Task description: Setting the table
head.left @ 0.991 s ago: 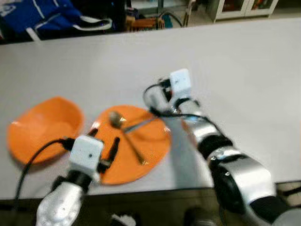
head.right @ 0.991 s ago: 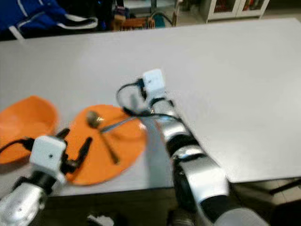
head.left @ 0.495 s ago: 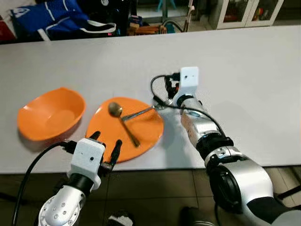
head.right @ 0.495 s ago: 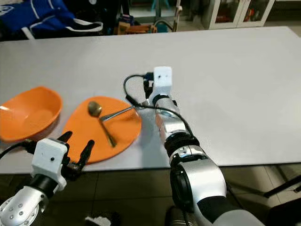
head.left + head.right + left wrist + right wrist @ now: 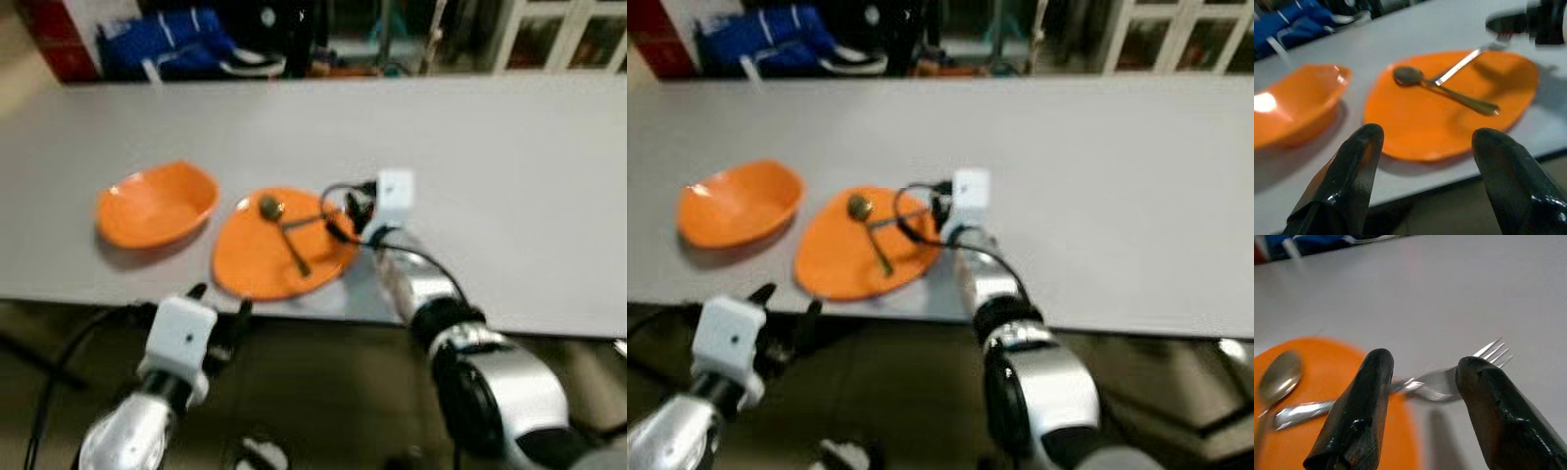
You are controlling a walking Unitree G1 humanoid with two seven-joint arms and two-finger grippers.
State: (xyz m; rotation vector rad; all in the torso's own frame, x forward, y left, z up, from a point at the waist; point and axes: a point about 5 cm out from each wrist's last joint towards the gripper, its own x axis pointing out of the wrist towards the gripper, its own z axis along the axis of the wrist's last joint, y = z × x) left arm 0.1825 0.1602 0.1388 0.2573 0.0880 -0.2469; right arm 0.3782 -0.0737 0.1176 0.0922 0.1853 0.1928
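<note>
On the left part of the grey table (image 5: 509,196), not far from its near edge, an orange bowl (image 5: 157,204) stands alone, and just to its right lies a flat orange plate (image 5: 279,245), close to the bowl but not touching it. On the plate rests a spoon (image 5: 282,228), its round head toward the far side and its handle pointing to the near edge. A fork (image 5: 1449,377) crosses the spoon's handle; its own handle lies over the plate and its tines stick out past the right rim of the plate, above the bare table. The left gripper (image 5: 217,313) hangs in front of the near edge of the table, about level with the tabletop, with its two black fingers (image 5: 1352,181) spread wide and nothing between them; seen from the left wrist, the plate and the bowl are ahead of it, well apart from the fingertips. The right gripper (image 5: 345,212) is over the table at the right rim of the plate, and its arm reaches in from the near edge. In the right wrist view the tine end of the fork lies between the two fingers (image 5: 1359,416) of this gripper, which stand apart on both sides of it; I cannot tell if either finger touches the metal. Behind the far edge of the table there are a blue bag (image 5: 167,44) and some dark things that are too blurred to name.
</note>
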